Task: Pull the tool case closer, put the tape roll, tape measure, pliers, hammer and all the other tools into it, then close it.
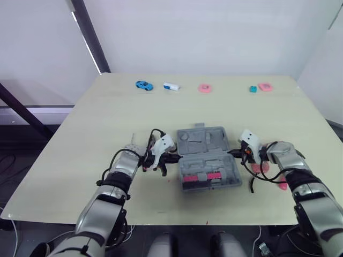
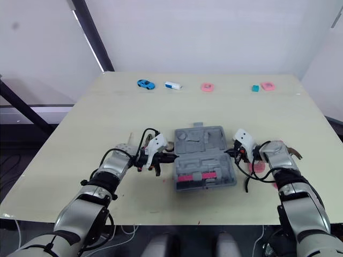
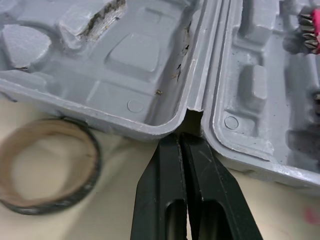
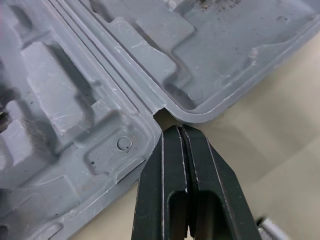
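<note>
We set left fingers [image 3: 162,170] and right fingers [image 4: 170,165], each pair pressed together, at the hinge notches of the open tool case [image 1: 206,158], likely to drag it closer.

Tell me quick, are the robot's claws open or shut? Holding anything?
Left claw: shut, holding nothing, tips at the tool case hinge notch.
Right claw: shut, holding nothing, tips at the opposite hinge notch.

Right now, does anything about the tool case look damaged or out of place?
Yes. In the left wrist view, one half of the open tool case has a moulded ridge with a ragged, torn edge. Rough dark material shows there instead of smooth grey plastic. Nothing else about it stands out.
</note>
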Action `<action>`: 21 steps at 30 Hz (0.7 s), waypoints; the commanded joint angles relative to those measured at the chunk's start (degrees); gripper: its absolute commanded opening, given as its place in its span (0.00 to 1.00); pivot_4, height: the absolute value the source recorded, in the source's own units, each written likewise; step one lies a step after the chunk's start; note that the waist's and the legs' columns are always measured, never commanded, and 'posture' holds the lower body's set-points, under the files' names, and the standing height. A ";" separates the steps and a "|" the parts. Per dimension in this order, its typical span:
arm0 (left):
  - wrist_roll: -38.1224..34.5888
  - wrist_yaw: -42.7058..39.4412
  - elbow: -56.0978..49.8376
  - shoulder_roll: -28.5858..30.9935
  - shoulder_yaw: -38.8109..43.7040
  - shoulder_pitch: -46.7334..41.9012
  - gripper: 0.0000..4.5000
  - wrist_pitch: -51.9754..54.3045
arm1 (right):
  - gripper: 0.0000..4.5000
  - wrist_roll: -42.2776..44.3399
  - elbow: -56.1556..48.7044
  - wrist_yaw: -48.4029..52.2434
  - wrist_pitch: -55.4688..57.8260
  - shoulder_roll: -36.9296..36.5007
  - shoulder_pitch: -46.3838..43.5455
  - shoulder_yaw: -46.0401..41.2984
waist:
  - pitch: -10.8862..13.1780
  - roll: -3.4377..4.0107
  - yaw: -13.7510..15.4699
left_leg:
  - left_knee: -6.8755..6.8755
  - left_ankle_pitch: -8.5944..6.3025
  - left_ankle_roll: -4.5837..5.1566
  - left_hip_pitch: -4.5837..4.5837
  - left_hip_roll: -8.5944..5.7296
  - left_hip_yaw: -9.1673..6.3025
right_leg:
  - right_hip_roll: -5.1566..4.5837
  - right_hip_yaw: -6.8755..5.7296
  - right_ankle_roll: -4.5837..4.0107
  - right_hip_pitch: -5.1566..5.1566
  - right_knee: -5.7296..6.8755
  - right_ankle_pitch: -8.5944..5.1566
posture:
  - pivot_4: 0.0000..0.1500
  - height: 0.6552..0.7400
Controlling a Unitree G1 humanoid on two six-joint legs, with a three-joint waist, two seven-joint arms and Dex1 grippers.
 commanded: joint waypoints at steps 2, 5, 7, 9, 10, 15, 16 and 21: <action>-0.85 -3.19 -12.62 0.23 -3.53 5.66 0.02 4.97 | 0.00 3.06 -15.49 2.93 8.32 -1.95 7.88 0.74 | 0.00 0.00 0.17 | -0.01 0.00 0.00 0.00 0.00 -0.01 | 0.00 -0.01 0.00 0.01 -0.05 0.00 | 1.00 1.00; -1.01 -4.74 -19.90 1.96 -4.96 9.97 0.02 7.59 | 0.00 4.66 -24.29 2.65 13.39 -3.27 13.04 0.81 | -0.01 0.00 0.19 | -0.02 0.00 0.01 0.00 0.01 -0.01 | 0.00 -0.01 0.00 0.01 -0.07 0.00 | 1.00 1.00; -1.26 -5.19 -23.17 3.20 -5.28 11.94 0.02 9.05 | 0.00 5.49 -29.86 2.38 16.42 -4.23 16.64 1.13 | -0.01 0.01 0.27 | -0.02 -0.01 0.01 0.05 0.02 -0.02 | 0.01 -0.01 -0.01 0.04 -0.06 0.00 | 1.00 1.00; -1.24 -5.33 -24.94 4.41 -5.58 13.18 0.02 9.78 | 0.00 6.34 -34.89 2.50 19.20 -5.40 19.99 1.50 | -0.01 0.00 0.41 | -0.02 -0.01 0.01 0.06 0.03 -0.03 | 0.01 -0.02 -0.01 0.04 -0.06 -0.01 | 1.00 1.00; -1.25 -5.54 -25.76 5.09 -5.80 13.80 0.02 10.06 | 0.00 6.82 -37.35 2.41 20.54 -5.97 21.60 1.55 | -0.02 0.00 0.50 | -0.02 -0.01 0.01 0.05 0.03 -0.03 | 0.02 -0.02 -0.01 0.04 -0.05 -0.01 | 1.00 1.00; -2.02 -7.99 -29.42 7.77 -7.49 16.10 0.02 11.27 | 0.00 8.54 -45.49 0.85 25.26 -7.86 26.99 1.52 | -0.02 0.00 0.61 | -0.01 -0.01 0.01 0.10 0.03 -0.05 | 0.04 -0.02 -0.01 0.06 -0.02 -0.01 | 1.00 1.00; -2.20 -8.00 -30.00 8.00 -7.62 16.36 0.02 11.54 | 0.00 8.90 -46.60 0.59 25.91 -8.11 27.82 1.50 | -0.02 0.00 0.63 | 0.00 -0.01 0.01 0.10 0.03 -0.04 | 0.04 -0.02 -0.01 0.06 -0.02 -0.01 | 1.00 1.00; -3.05 -8.42 -31.82 9.15 -7.90 17.42 0.02 12.58 | 0.00 10.63 -50.38 -1.28 28.49 -8.54 30.71 1.23 | -0.03 -0.01 1.19 | 0.01 -0.01 0.01 0.10 0.03 -0.05 | 0.05 -0.03 -0.01 0.06 -0.02 -0.01 | 1.00 1.00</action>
